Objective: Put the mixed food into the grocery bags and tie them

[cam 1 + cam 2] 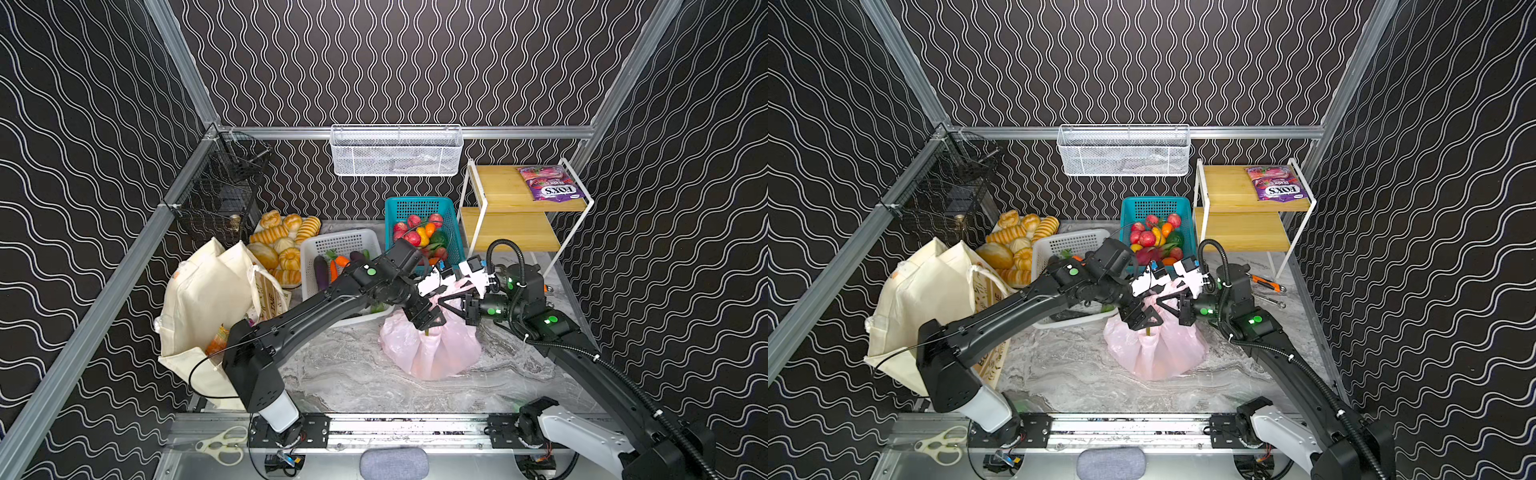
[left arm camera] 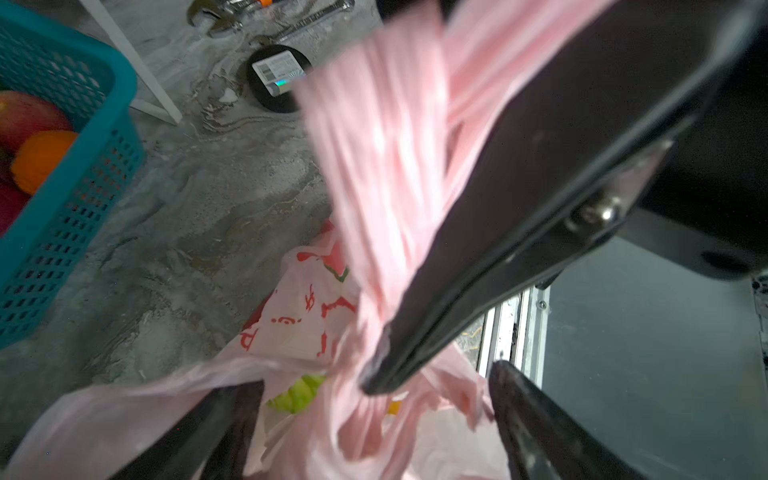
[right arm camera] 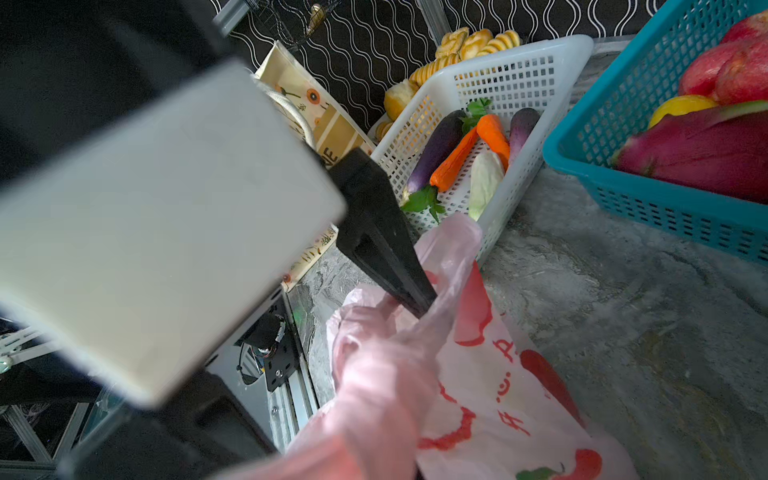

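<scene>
The cream canvas tote (image 1: 199, 299) stands at the tabletop's (image 1: 345, 374) left edge. Near the middle, the left claw (image 1: 428, 322) hangs with its jaws spread wide on either side of the gathered top of the pink plastic bag (image 1: 432, 353), gripping nothing. The bag sits full on the tabletop. The right claw (image 3: 419, 307) is pinched tight on a bunched handle. Far right, the purple snack pouch (image 1: 548, 187) lies on the shelf's (image 1: 498, 187) top board.

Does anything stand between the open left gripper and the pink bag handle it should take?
Nothing foreign is visible. In the left wrist view the pink bag handle hangs between the open fingers of the left gripper. Only the right gripper, shut on that handle, lies close beside it there.
</scene>
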